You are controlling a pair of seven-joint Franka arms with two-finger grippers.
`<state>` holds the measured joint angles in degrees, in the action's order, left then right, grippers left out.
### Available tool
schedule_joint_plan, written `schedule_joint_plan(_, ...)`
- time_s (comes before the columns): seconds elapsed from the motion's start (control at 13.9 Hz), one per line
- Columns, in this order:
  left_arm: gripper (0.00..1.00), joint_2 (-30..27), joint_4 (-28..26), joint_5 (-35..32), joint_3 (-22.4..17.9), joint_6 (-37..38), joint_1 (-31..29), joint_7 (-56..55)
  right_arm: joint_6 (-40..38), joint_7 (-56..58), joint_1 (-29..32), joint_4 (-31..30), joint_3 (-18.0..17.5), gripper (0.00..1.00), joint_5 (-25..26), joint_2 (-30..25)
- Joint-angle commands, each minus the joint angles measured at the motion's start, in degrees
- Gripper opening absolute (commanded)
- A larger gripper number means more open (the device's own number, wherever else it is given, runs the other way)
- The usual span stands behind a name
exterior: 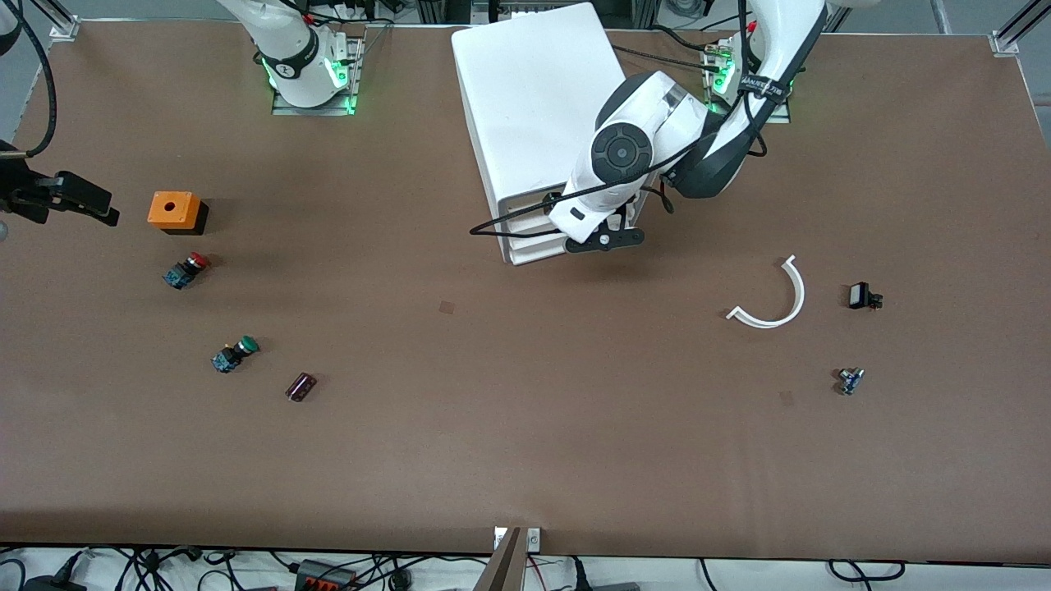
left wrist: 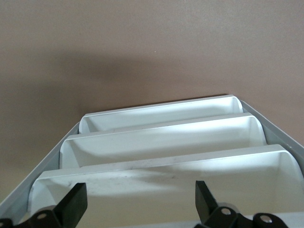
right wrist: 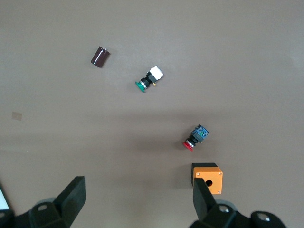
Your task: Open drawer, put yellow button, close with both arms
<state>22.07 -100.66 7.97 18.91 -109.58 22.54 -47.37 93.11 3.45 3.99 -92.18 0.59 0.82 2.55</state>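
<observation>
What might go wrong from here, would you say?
The left gripper hangs open at the cabinet's closely stacked, alike drawer fronts; it may hook the wrong lip or two at once.
Near the open right gripper lie a red button and a green button; no yellow cap shows there, so a wrong pick is possible.

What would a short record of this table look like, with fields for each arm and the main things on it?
left gripper: open, at the front of the white box-shaped cabinet, over its drawers
drawers: shallow white plastic trays, stacked; none pulled clear out
right gripper: open, in the air over the right arm's end of the table
orange box with a hole: on the table
red-capped button: beside that box, nearer the front camera
green-capped button: nearer still
yellow button: not seen
</observation>
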Motion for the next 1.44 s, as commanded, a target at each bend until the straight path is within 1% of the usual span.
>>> schedule_joint_plan(0.0, 1.00, -2.03, 0.10, 0.38, -0.01, 0.77, -0.83, 0.79, -0.29, -0.20, -0.12, -1.60, -0.33, 1.00, 0.85, -1.67)
schedule_joint_plan(0.14, 1.00, -1.77, 2.83, -0.84, -0.45, 0.77, -2.93, 1.92, -0.56, -0.28, -0.21, -1.51, -0.33, 1.00, 0.85, -2.11)
schedule_joint_plan(0.29, 1.00, -1.77, 5.73, -4.62, -0.28, 2.26, -6.35, 5.95, -0.65, -0.55, -0.21, -1.51, -0.33, 1.00, 0.85, -2.20)
schedule_joint_plan(0.43, 1.00, -1.59, 10.11, -9.26, -0.37, 8.03, -9.08, 11.14, -1.53, -0.72, -0.21, -1.51, -0.33, 1.00, 0.85, -2.20)
schedule_joint_plan(0.5, 1.00, -1.68, 11.96, -13.29, -0.37, 12.16, -10.66, 14.73, -1.70, -0.72, -0.21, -1.51, -0.33, 1.00, 0.85, -2.20)
schedule_joint_plan(0.65, 1.00, -1.77, 15.39, -18.50, -0.28, 17.54, -13.82, 23.94, -1.70, -1.07, -0.39, -1.51, -0.42, 1.00, 0.85, -2.20)
schedule_joint_plan(0.86, 1.00, -2.20, 20.75, -18.61, 0.16, 21.59, -19.62, 34.95, -1.79, -1.08, -0.48, -1.51, -0.42, 1.00, 0.67, -2.20)
schedule_joint_plan(1.0, 1.00, -2.90, 24.44, -17.82, -0.28, 25.45, -21.30, 36.56, -2.14, -1.08, -0.48, -1.51, -0.42, 1.00, 0.67, -2.20)
schedule_joint_plan(1.08, 1.00, -5.00, 24.11, -17.21, -0.54, 26.08, -22.79, 36.65, -2.14, -0.99, -0.48, -1.60, -0.42, 1.00, 0.67, -2.20)
schedule_joint_plan(1.15, 1.00, -7.54, 22.02, -15.37, -0.54, 25.91, -24.20, 37.08, -2.32, -0.99, -0.65, -1.60, -0.42, 1.00, 0.85, -2.20)
schedule_joint_plan(1.22, 1.00, -10.09, 20.52, -12.75, -1.67, 25.30, -24.65, 37.70, -2.06, -1.08, -1.00, -1.60, -0.42, 1.00, 0.85, -2.11)
schedule_joint_plan(1.29, 1.00, -12.03, 19.90, -11.33, -4.99, 24.86, -23.95, 39.01, -1.71, -1.16, -1.09, -1.60, -0.42, 1.00, 0.76, -2.11)
schedule_joint_plan(1.36, 1.00, -15.01, 17.28, -10.44, -7.90, 23.64, -23.16, 42.42, -1.62, -1.16, -1.00, -1.60, -0.42, 1.00, 0.76, -2.11)
